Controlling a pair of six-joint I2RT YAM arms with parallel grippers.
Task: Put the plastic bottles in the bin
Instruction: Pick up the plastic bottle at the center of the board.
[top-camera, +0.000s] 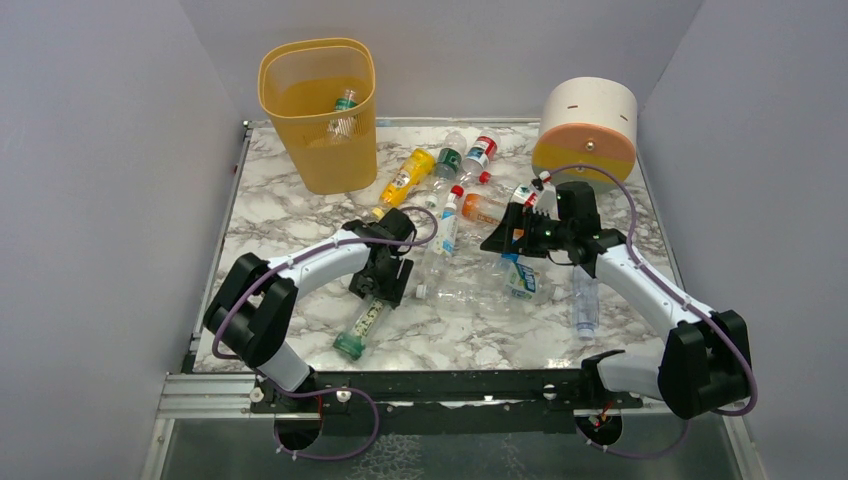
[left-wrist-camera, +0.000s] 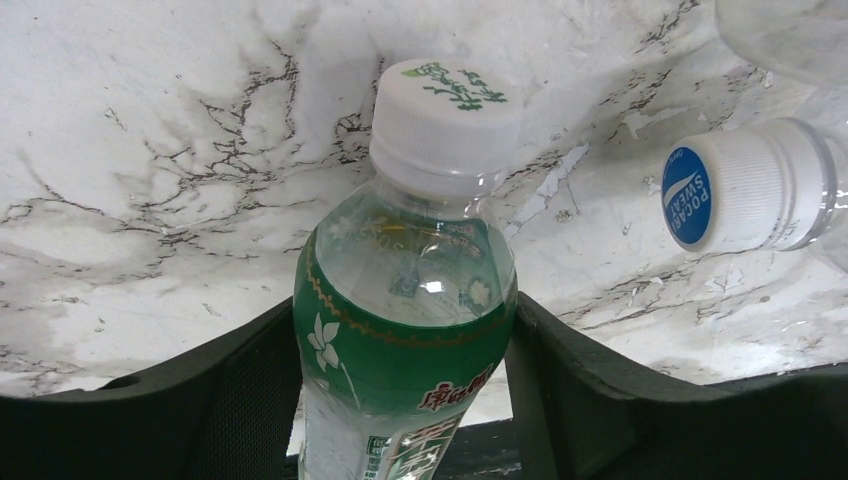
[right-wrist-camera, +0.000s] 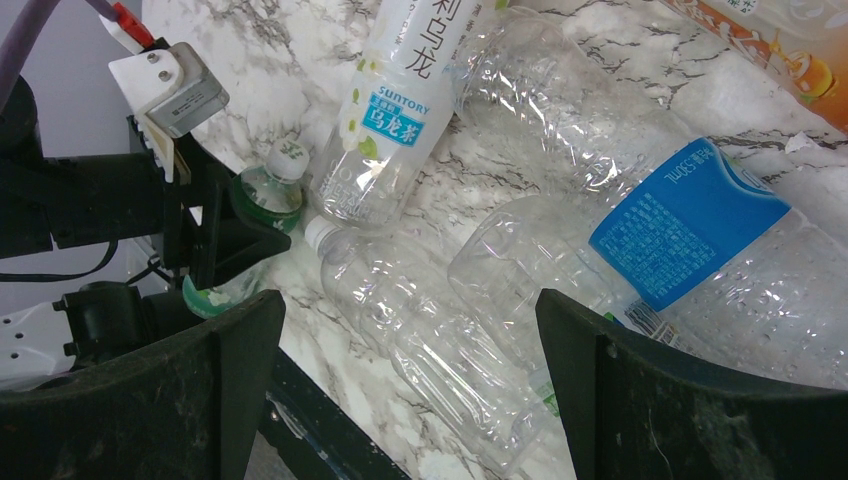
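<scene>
Green-labelled tea bottle (left-wrist-camera: 408, 300) lies on the marble worktop (top-camera: 285, 215), its base cut off in the left wrist view and its cap hidden from above by the left claw (left-wrist-camera: 405, 325), which is clenched on its sides, arm bent low. Bare marble lies to its left. The yellow bin (top-camera: 322, 160) stands at the far-left corner with one bottle (top-camera: 344, 110) inside. The right claw (right-wrist-camera: 408, 310) hangs released over crowded clear bottles (right-wrist-camera: 430, 340).

Marble table (top-camera: 290, 215): bottles (top-camera: 445, 228), bin (top-camera: 320, 110) (drum (top-camera: 588, 125) too)
</scene>
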